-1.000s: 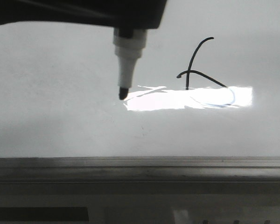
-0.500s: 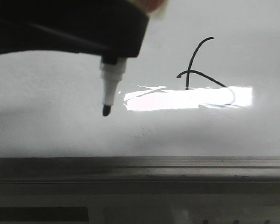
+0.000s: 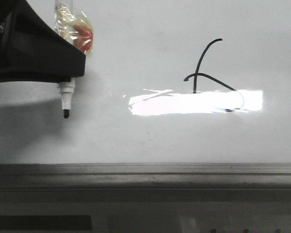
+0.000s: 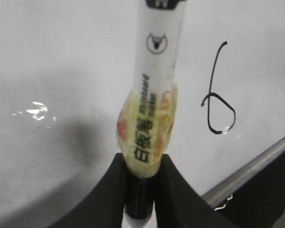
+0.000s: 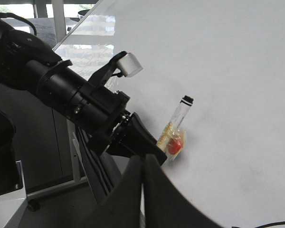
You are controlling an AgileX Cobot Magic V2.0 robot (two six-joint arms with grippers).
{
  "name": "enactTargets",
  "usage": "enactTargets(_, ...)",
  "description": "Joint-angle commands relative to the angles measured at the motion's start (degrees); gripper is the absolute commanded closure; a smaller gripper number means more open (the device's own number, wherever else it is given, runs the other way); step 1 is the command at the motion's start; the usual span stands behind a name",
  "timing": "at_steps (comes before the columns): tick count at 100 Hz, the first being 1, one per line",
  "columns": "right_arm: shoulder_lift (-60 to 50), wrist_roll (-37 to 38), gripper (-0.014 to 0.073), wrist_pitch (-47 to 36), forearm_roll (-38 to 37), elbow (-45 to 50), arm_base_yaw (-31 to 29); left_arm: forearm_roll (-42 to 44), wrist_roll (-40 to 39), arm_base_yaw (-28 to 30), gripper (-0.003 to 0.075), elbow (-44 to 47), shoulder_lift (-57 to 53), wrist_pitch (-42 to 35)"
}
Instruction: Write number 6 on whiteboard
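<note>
The number 6 [image 3: 211, 77] is drawn in thin black line on the whiteboard [image 3: 150, 34], right of the centre of the front view; its curved upper stroke rises toward the upper right, and its flattened loop runs into the bright glare patch [image 3: 194, 102] below it; in the left wrist view the number 6 [image 4: 218, 92] stands at the right, with a narrow loop at its foot. The whiteboard fills most of the front view, and a grey metal edge strip [image 3: 145, 170] borders it at the lower part of the frame.

At the upper left of the front view the left pincer [image 3: 63, 77] is clenched on a marker [image 3: 66, 99]; the black tip points down, well apart from the number; whether the tip touches the board I cannot tell. In the left wrist view the marker [image 4: 154, 80] carries a yellowish wrapping, and the two dark fingers [image 4: 173, 190] press it from both sides.

The right pincer [image 5: 143, 175] shows at the lower centre of the right wrist view; its two dark fingers lie together and hold nothing.
</note>
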Motion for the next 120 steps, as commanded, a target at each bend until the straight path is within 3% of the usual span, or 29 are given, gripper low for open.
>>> enactTargets(1,-0.3,-0.5,0.0657,-3.9,-0.4,-1.9,-0.5,-1.3,-0.6,0.2,0.0741,-1.6,-0.6,-1.9)
enactTargets(28,-0.3,-0.5,0.0657,-3.9,-0.4,-1.9,-0.5,-5.2,-0.6,-0.9,0.0741,-1.8,-0.2,-4.7)
enactTargets(44,-0.3,-0.5,0.0657,-4.1,-0.4,-1.9,-0.5,-5.3,-0.6,-6.5,0.0741,-3.7,4.3,-5.6)
enactTargets(66,-0.3,-0.5,0.0657,-4.1,0.1,-1.9,-0.5,-6.6,-0.6,-13.1,0.0741,-9.5,11.4,-14.7)
enactTargets(89,-0.3,-0.5,0.0657,-4.1,0.4,-1.9,-0.5,-6.6,-1.6,-12.8,0.0741,-12.0,14.0,-20.3)
enactTargets(120,-0.3,-0.5,0.0657,-4.1,0.4,-1.9,-0.5,-6.6,-1.8,-9.5,0.0741,-12.0,15.3,-21.1)
